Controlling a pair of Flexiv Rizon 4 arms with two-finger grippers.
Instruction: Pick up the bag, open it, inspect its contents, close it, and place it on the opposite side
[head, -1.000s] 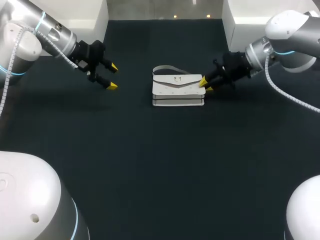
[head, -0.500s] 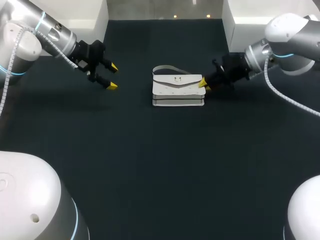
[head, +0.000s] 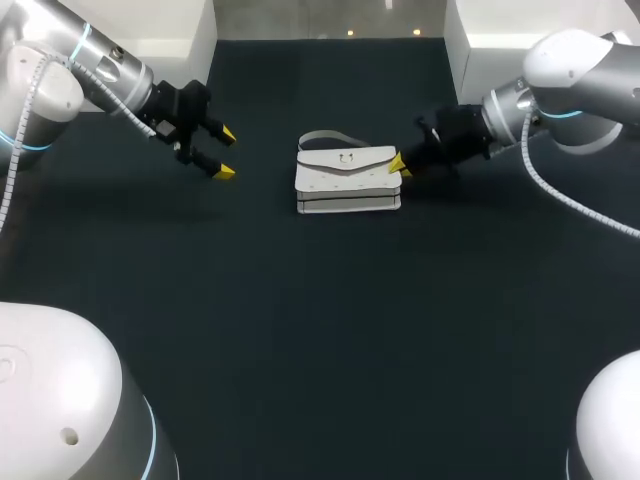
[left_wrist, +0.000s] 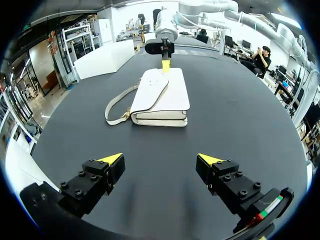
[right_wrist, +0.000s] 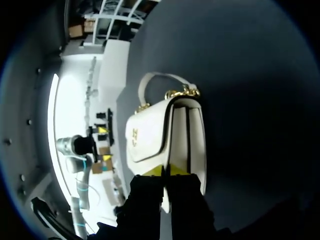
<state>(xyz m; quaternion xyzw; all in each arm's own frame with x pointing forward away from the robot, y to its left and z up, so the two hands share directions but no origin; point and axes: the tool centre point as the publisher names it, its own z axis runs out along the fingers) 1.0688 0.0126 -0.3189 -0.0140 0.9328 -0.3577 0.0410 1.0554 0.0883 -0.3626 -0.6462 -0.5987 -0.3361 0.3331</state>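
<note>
Bag (head: 348, 180) lies flat mid-table, flap shut, strap (head: 325, 137) looped behind it. It has slid a little toward my left side vs a sec ago.

R gripper (head: 398, 165) has closed its fingers and come in with it. The tips are now closed on the bag's right end, w/ leather pinched between them, so this looks like a grasp, not a nudge.

L gripper (head: 226, 152) hasn't moved; it hangs w/ fingers wide apart, well clear of the bag.

Upshot: pick-up isn't done yet. The bag is being moved across the table (head: 320, 330) in R gripper's hold instead of lifted.
</note>
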